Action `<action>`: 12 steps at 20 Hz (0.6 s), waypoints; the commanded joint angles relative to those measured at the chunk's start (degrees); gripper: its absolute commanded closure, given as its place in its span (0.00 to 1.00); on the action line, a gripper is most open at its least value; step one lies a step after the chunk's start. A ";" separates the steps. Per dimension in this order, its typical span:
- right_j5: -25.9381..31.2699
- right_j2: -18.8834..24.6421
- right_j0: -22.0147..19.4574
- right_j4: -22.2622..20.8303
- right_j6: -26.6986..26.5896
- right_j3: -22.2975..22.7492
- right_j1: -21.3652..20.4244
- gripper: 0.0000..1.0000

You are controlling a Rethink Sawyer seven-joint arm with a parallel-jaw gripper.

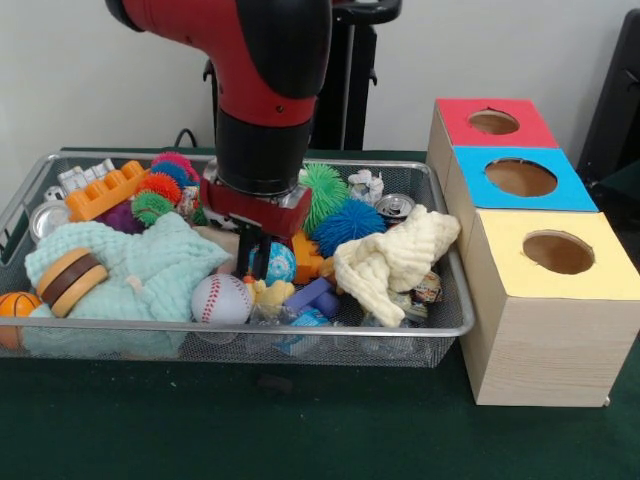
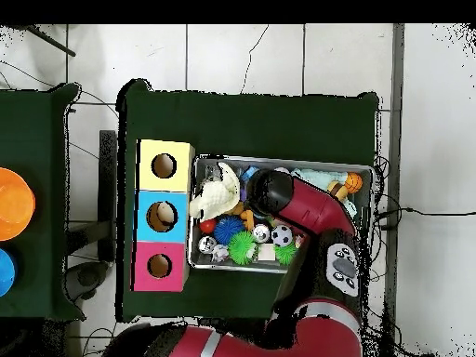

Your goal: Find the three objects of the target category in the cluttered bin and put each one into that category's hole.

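Observation:
The silver wire-mesh bin (image 1: 250, 328) is full of mixed toys; it also shows in the overhead view (image 2: 279, 159). My gripper (image 1: 257, 258) is down inside the bin's middle, just behind a baseball (image 1: 221, 298) and beside a blue-and-white ball (image 1: 282, 263). In the overhead view the arm (image 2: 297, 206) covers the gripper. Three wood-grain boxes stand beside the bin, each with a round hole: red top (image 1: 455, 112), blue top (image 1: 475, 185), yellow top (image 1: 500, 228).
In the bin lie a teal cloth (image 1: 150, 265), a cream cloth (image 1: 395, 260), green (image 1: 322, 192) and blue (image 1: 349, 226) spiky balls, an orange brick (image 1: 105, 190), a small basketball (image 1: 15, 305), a can (image 1: 394, 206) and a purple block (image 1: 310, 296).

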 commanded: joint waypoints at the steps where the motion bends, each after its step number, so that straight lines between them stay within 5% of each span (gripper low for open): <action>1: 8.04 3.10 1.52 -1.83 6.84 3.09 -1.95 1.00; 8: 6.19 3.41 1.82 -2.33 6.45 3.95 -1.71 1.00; 9: 4.94 3.76 1.57 -1.98 6.78 4.87 -1.84 0.00; 12: 3.79 2.87 2.06 -2.78 6.80 4.53 -1.24 0.00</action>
